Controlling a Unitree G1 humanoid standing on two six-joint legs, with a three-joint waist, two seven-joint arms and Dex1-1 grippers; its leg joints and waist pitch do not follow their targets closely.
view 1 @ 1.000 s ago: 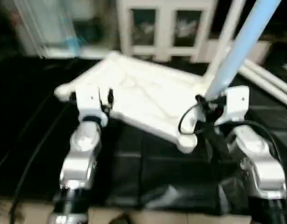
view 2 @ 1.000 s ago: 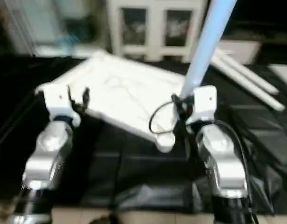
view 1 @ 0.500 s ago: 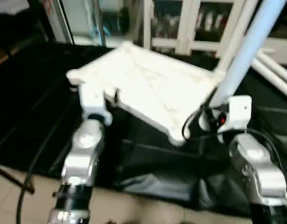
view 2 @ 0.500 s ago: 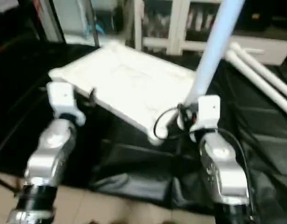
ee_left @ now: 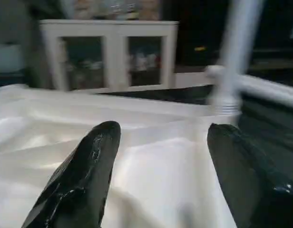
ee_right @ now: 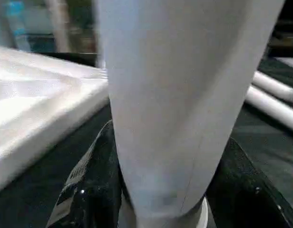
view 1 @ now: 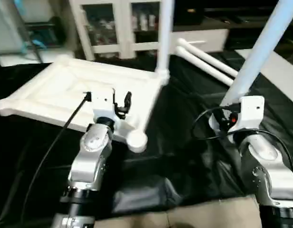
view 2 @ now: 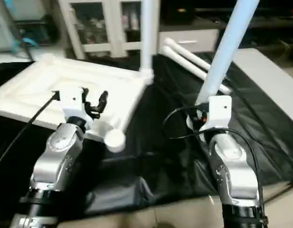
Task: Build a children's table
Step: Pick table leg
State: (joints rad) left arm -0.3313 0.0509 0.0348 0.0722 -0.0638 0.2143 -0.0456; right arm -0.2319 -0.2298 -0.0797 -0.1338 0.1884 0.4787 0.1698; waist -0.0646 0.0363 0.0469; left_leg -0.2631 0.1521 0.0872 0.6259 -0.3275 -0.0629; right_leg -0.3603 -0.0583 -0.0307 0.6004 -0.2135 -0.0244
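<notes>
One white leg [view 1: 260, 50] stood up tall in the right claw [view 1: 226, 110], held tight. The empty near corner socket [view 1: 136, 140] of the tabletop [view 1: 51, 95] lay to its left, beside the wide-open left claw [view 1: 108, 99].

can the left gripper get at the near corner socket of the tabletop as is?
Probably yes. The left gripper is open and empty over the tabletop, and the near corner socket lies uncovered close beside it.
</notes>
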